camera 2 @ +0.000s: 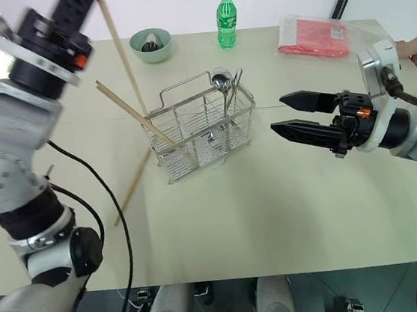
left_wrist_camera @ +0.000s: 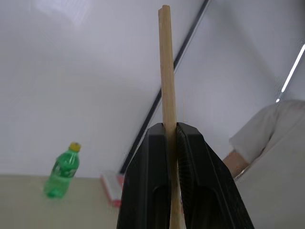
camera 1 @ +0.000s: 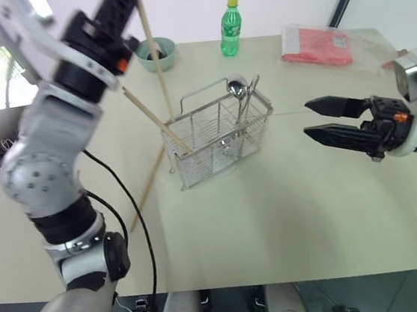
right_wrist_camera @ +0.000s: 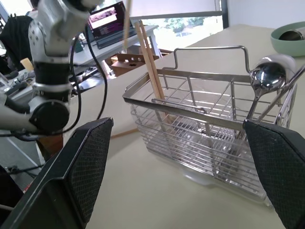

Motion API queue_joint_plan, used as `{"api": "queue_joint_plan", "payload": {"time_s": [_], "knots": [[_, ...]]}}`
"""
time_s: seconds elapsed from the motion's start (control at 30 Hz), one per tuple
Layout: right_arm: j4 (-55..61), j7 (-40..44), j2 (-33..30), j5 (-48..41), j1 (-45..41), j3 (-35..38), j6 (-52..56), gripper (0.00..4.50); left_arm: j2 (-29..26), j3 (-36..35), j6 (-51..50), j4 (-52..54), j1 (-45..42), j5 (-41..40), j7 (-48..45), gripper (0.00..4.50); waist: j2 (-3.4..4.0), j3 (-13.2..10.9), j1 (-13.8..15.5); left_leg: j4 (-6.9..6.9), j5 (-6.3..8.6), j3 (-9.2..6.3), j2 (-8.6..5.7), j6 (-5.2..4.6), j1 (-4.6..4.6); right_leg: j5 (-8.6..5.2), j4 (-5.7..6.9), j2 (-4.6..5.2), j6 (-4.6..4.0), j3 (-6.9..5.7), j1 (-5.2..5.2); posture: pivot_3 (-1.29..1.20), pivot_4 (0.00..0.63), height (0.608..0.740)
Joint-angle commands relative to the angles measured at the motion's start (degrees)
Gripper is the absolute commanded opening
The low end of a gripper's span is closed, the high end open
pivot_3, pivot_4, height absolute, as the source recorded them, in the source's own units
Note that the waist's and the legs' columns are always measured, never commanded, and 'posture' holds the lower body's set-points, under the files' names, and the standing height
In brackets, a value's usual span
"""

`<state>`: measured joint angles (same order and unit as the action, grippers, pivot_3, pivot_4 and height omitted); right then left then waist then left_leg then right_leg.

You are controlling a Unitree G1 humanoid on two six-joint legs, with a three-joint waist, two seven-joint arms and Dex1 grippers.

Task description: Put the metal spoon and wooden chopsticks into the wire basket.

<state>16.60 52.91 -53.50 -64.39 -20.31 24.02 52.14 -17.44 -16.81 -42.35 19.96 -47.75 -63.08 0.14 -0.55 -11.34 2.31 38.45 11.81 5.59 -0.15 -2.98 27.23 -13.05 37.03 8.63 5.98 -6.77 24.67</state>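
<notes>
Gripping a chopstick (camera 1: 152,46) above the wire basket (camera 1: 217,132), left fingers (left_wrist_camera: 190,181) clamp; right fingers (camera 1: 335,105) gape beside.

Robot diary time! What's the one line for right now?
left gripper: shut on chopstick | right gripper: open, beside basket | basket: spoon, two chopsticks | table: one chopstick

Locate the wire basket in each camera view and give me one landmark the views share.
Left eye view: the wire basket sits at table centre, below the green bottle.
Right eye view: wire basket centre, slightly left, below the same bottle.
Left wrist view: no basket; the bottle stands beside the left gripper, shut on a chopstick.
Right wrist view: basket between the open right gripper's fingers.
Shared landmark: the green bottle, except in the right wrist view.
</notes>
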Motion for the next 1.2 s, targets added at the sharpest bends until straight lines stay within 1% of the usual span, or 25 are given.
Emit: {"api": "queue_joint_plan", "payload": {"time_s": [0.03, 0.2, 0.3, 0.33, 0.37, 0.4, 0.5, 0.53, 0.57, 0.6, 0.73, 0.8, 0.87, 0.93, 1.03, 1.13, 1.2], "knots": [[1.1, -1.0, 0.0, -1.8, -0.9, 1.6, 0.2, 4.5, 1.6, 5.0, 5.6, 1.9, 1.2, 7.1, -3.8, 0.07, 0.0, 0.0, 0.1, 0.01, 0.03, 0.0, 0.0, -0.05, 0.04, -0.01, -0.01, 0.01, -0.02, 0.0, 0.02, 0.0, 0.15, 0.68], [1.2, -2.5, -0.2, -3.0, -0.9, 2.5, 0.8, 4.5, 2.8, 11.1, 10.4, 1.8, 5.7, 16.1, -8.0, 0.07, 0.01, 0.0, 0.0, 0.11, 0.11, -0.01, 0.01, -0.18, 0.11, -0.08, -0.09, 0.05, -0.15, 0.0, 0.03, 0.0, 0.15, 0.68], [1.2, -3.2, -0.4, -3.6, -0.9, 2.8, 1.0, 4.5, 3.7, 12.0, 12.0, 2.3, 7.6, 18.5, -8.8, 0.07, 0.01, 0.0, 0.0, 0.12, 0.12, -0.02, 0.03, -0.19, 0.13, -0.09, -0.08, 0.05, -0.17, 0.0, 0.06, 0.0, 0.15, 0.68], [1.1, -3.4, -0.4, -3.8, -0.9, 3.0, 1.1, 4.5, 4.1, 11.9, 12.3, 2.4, 8.0, 18.9, -8.8, 0.84, 0.01, 0.0, 0.0, 0.12, 0.13, -0.02, 0.03, -0.19, 0.15, -0.1, -0.09, 0.05, -0.18, 0.0, 0.07, 0.0, 0.15, 0.68], [1.0, -3.7, -0.4, -4.0, -1.0, 3.1, 1.2, 4.5, 4.3, 11.8, 12.5, 2.6, 8.3, 19.1, -9.0, 1.18, 0.01, 0.0, 0.0, 0.12, 0.13, -0.03, 0.03, -0.2, 0.15, -0.1, -0.09, 0.05, -0.18, 0.0, 0.07, 0.0, 0.15, 0.68], [0.9, -3.9, -0.4, -4.2, -1.0, 3.2, 1.2, 4.5, 4.4, 11.6, 12.5, 2.7, 8.4, 19.2, -9.2, 1.62, 0.01, 0.0, 0.0, 0.13, 0.14, -0.04, 0.03, -0.21, 0.15, -0.1, -0.09, 0.06, -0.18, 0.0, 0.06, 0.0, 0.15, 0.68], [0.7, -4.1, -0.4, -4.5, -1.1, 3.3, 1.3, 4.5, 4.7, 10.7, 12.4, 2.6, 8.4, 19.1, -9.1, 3.25, 0.01, 0.0, 0.0, 0.17, 0.16, -0.04, 0.03, -0.26, 0.18, -0.1, -0.09, 0.06, -0.18, 0.0, 0.06, 0.0, 0.15, 0.68], [0.6, -4.1, -0.4, -4.5, -1.2, 3.3, 1.3, 4.5, 4.9, 10.4, 12.5, 2.6, 8.4, 18.9, -9.0, 3.67, 0.01, 0.0, 0.0, 0.19, 0.2, -0.05, 0.03, -0.31, 0.18, -0.1, -0.1, 0.06, -0.18, 0.0, 0.05, 0.0, 0.15, 0.68], [0.5, -4.2, -0.4, -4.5, -1.1, 3.2, 1.3, 4.5, 5.0, 10.0, 12.4, 2.8, 8.4, 18.4, -8.8, 4.26, 0.01, 0.0, 0.0, 0.22, 0.22, -0.05, 0.03, -0.34, 0.18, -0.1, -0.1, 0.06, -0.18, -0.01, 0.05, 0.0, 0.15, 0.68], [0.4, -4.1, -0.4, -4.4, -1.1, 3.1, 1.1, 4.5, 5.1, 9.5, 12.0, 3.1, 8.3, 17.9, -8.4, 4.45, 0.01, 0.0, 0.0, 0.23, 0.23, -0.05, 0.04, -0.36, 0.18, -0.1, -0.1, 0.06, -0.17, -0.01, 0.05, 0.0, 0.15, 0.68], [-0.2, -4.0, -0.3, -4.2, -1.1, 3.0, 0.9, 4.5, 3.3, 7.8, 9.2, 5.1, 6.9, 16.4, -6.7, 4.45, 0.01, 0.0, 0.0, 0.28, 0.26, -0.05, 0.04, -0.41, 0.2, -0.1, -0.1, 0.06, -0.17, 0.0, 0.04, 0.0, 0.15, 0.68], [-0.5, -4.0, -0.2, -4.0, -1.3, 2.8, 0.8, 4.5, 1.0, 4.4, 6.3, 5.1, 2.9, 13.0, -3.8, 4.45, 0.01, 0.0, 0.0, 0.29, 0.26, -0.05, 0.04, -0.41, 0.21, -0.1, -0.09, 0.05, -0.17, 0.0, 0.04, 0.0, 0.15, 0.68], [-0.8, -4.0, -0.2, -4.0, -1.3, 2.8, 0.7, 4.5, -2.7, 0.0, 3.5, 3.4, -3.1, 9.2, -0.5, 4.45, -0.01, 0.0, 0.0, 0.35, 0.26, -0.11, 0.07, -0.41, 0.27, -0.1, -0.08, 0.02, -0.16, -0.03, 0.06, 0.0, 0.15, 0.68], [-0.9, -3.8, 0.1, -3.7, -1.0, 2.6, 0.5, 4.5, -7.3, -5.1, 1.4, -0.8, -9.4, 5.3, 2.1, 4.45, 0.01, 0.0, -0.1, 0.38, 0.27, -0.14, 0.06, -0.42, 0.33, -0.1, -0.08, 0.01, -0.15, -0.06, 0.09, 0.0, 0.15, 0.68], [-1.7, -3.2, 0.5, -2.7, -1.1, 1.7, -0.1, 4.5, -13.3, -9.6, -2.2, -7.7, -14.6, 2.0, 3.5, 4.45, 0.07, 0.0, -0.2, 0.38, 0.32, -0.12, 0.06, -0.49, 0.27, -0.09, -0.11, -0.01, -0.02, -0.05, 0.05, 0.0, 0.15, 0.68], [-2.3, -3.0, 1.1, -2.4, -1.7, 1.1, -0.3, 4.5, -19.4, -9.0, -8.7, -12.6, -13.1, 2.7, 2.5, 4.45, 0.12, 0.0, -0.1, 0.38, 0.32, -0.08, 0.05, -0.48, 0.22, -0.07, -0.06, -0.06, 0.07, -0.06, 0.03, 0.0, 0.15, 0.68], [-2.9, -2.6, 1.3, -1.9, -2.3, 0.6, -0.5, 4.5, -24.1, -4.9, -17.0, -15.1, -8.8, 4.4, 1.1, 4.45, 0.12, 0.0, 0.0, 0.4, 0.31, -0.07, 0.04, -0.47, 0.21, -0.08, -0.03, -0.07, 0.05, -0.07, 0.03, 0.0, 0.15, 0.68]]}}
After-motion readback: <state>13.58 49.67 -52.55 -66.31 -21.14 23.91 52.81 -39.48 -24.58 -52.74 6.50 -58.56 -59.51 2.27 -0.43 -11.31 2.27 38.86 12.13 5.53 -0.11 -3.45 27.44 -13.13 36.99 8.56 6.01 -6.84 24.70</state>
